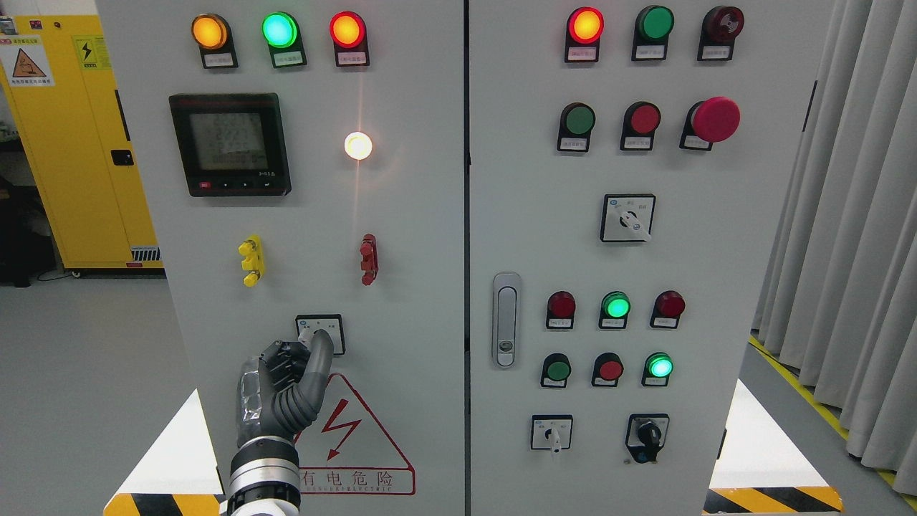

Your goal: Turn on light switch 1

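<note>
Far off on the left stands a yellow cabinet [79,143] with warning stickers, set back behind the grey panel [415,215] that fills most of the room in front of me. On the panel's left door, three lamps glow along the top: amber [209,31], green [279,30] and red [347,30]. Below them sits a black meter [231,144], and to its right a small white lamp [358,145] shines brightly. Lower down are a yellow handle [251,260] and a red handle [368,259]. Beneath those, near the door's lower middle, is the switch [329,331], a small square plate with a knob. The left hand [286,387] rises from the bottom edge just below and left of it, fingers [317,358] curled and bunched up against the knob, reaching the lower left part of the plate; they look closed around the knob, though the hand covers the contact itself. Just right of the wrist is a red triangle sign [351,437] with a lightning bolt. On the right door there is a silver latch [506,319], rows of red and green buttons and lamps, a big red mushroom button [715,119], and three more rotary switches. Grey curtains [845,215] hang at the far right.
</note>
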`<act>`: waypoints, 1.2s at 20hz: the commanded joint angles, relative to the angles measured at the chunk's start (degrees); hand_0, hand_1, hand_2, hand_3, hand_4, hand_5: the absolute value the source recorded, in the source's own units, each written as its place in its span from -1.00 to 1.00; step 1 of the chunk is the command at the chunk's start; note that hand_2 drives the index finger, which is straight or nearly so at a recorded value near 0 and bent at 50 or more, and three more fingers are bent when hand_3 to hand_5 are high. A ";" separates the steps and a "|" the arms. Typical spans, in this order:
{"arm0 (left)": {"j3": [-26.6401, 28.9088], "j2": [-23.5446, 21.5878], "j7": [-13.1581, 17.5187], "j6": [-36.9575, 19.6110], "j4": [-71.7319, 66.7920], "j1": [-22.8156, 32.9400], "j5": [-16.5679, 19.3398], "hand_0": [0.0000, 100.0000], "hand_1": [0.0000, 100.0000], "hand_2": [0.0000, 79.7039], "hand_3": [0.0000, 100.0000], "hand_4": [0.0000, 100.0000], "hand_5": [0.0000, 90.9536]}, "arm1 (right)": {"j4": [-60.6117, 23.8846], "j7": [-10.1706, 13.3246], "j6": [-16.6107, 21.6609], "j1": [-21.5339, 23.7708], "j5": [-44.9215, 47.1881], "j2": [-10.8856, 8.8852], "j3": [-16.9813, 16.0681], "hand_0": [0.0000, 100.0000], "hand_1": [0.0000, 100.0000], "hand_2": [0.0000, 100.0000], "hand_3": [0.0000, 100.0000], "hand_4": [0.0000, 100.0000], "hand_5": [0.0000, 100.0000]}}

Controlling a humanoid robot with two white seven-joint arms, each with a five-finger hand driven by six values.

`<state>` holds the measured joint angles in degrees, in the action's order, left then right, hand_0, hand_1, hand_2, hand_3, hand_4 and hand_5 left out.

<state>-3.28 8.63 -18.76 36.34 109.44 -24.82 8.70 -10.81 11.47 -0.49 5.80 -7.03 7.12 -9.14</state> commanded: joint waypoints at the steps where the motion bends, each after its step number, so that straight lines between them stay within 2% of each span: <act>1: 0.02 -0.02 0.04 0.04 -0.02 0.21 0.01 -0.25 0.01 0.40 0.78 0.78 0.92 | 0.00 -0.04 0.05 0.00 0.00 0.00 0.00 -1.00 0.00 -0.92 -1.00 -1.00 -1.00; 7: -0.06 -0.02 0.04 -0.04 -0.02 0.21 -0.17 -0.59 -0.04 0.45 0.79 0.78 0.92 | 0.00 -0.04 0.05 0.00 0.00 0.00 0.00 -1.00 0.00 -0.92 -1.00 -1.00 -1.00; 8: -0.15 -0.02 0.04 -0.04 0.07 0.21 -0.17 -0.70 -0.07 0.47 0.79 0.78 0.92 | 0.00 -0.04 0.05 0.00 0.00 0.00 0.00 -1.00 0.00 -0.92 -1.00 -1.00 -1.00; 11: -0.15 -0.02 0.04 -0.13 0.16 0.56 -0.17 -0.83 -0.11 0.49 0.80 0.78 0.92 | 0.00 -0.04 0.05 0.00 0.00 0.00 0.00 -1.00 0.00 -0.92 -1.00 -1.00 -1.00; 15: -0.24 -0.11 -0.40 -0.31 0.42 1.00 -0.26 -0.89 -0.13 0.49 0.80 0.78 0.92 | 0.00 -0.04 0.05 0.00 0.00 0.00 0.00 -1.00 0.00 -0.92 -1.00 -1.00 -1.00; 19: -0.24 -0.28 -0.75 -2.50 0.68 3.71 -0.43 -0.92 -0.15 0.49 0.80 0.78 0.92 | 0.00 0.04 0.05 0.00 0.00 0.00 0.00 -1.00 0.00 -0.92 -1.00 -1.00 -1.00; 24: -0.15 -0.81 -0.84 -10.92 1.65 8.98 -0.52 -0.94 -0.16 0.51 0.81 0.79 0.91 | 0.00 -0.04 0.05 0.00 0.00 0.00 0.00 -1.00 0.00 -0.92 -1.00 -1.00 -1.00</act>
<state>-3.44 8.37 -19.52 29.79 110.04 -20.24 8.26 -10.81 11.47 -0.49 5.80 -7.03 7.12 -9.14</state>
